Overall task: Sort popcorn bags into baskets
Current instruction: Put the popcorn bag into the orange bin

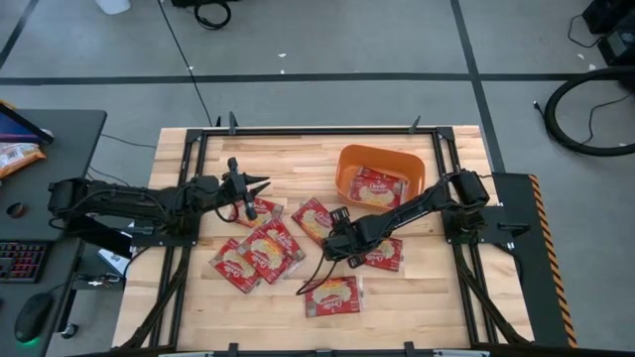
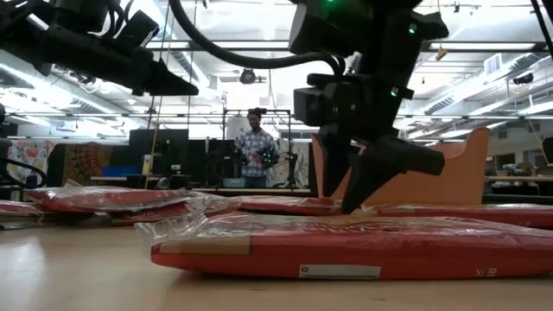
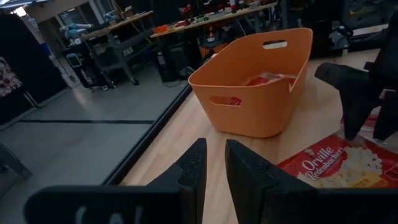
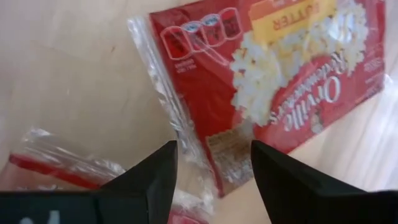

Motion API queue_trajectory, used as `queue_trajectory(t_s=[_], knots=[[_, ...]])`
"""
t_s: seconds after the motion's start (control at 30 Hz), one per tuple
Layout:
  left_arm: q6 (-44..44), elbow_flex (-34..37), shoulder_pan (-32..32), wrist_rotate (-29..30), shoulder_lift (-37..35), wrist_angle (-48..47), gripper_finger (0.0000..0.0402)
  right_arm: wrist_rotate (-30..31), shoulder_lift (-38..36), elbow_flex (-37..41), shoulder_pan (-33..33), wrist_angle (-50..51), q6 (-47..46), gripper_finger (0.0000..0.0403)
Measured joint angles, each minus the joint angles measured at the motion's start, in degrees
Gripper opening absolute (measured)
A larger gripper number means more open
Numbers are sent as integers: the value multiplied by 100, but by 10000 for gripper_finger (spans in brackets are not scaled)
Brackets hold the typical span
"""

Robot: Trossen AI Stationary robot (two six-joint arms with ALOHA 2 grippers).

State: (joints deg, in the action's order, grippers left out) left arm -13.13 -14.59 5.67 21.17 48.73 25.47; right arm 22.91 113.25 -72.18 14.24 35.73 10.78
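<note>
popcorn bags (image 1: 270,248): several lie loose on the table (image 1: 437,297), clustered near its middle; at least one already rests in the orange basket (image 1: 381,177). most of the sorting appears left to do. right gripper (image 1: 337,241), fingers spread and empty, poised low over a bag's edge (image 4: 273,81). left gripper (image 1: 248,188), fingers nearly closed on nothing, hangs above the bags, facing the basket.

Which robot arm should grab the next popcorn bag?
Probably the right. The right gripper is open, low over a popcorn bag, near the orange basket. The left gripper hovers higher, nearly shut.
</note>
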Motion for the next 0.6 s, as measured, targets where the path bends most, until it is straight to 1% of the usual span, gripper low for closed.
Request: queue_trajectory(t_s=[0.13,0.23,0.33,0.53,0.6], knots=[[-6,0,0,1,0,18,64,-3,-19,206,-5,-376,224,202],[-18,0,0,0,0,18,64,-19,-39,334,-26,-545,335,181],[-22,0,0,0,0,18,64,-215,-44,391,-73,-582,319,137],[-22,0,-2,0,0,18,64,-415,-28,398,-86,-584,331,23],[-22,0,-2,0,0,18,64,-420,-21,359,-83,-541,334,9]])
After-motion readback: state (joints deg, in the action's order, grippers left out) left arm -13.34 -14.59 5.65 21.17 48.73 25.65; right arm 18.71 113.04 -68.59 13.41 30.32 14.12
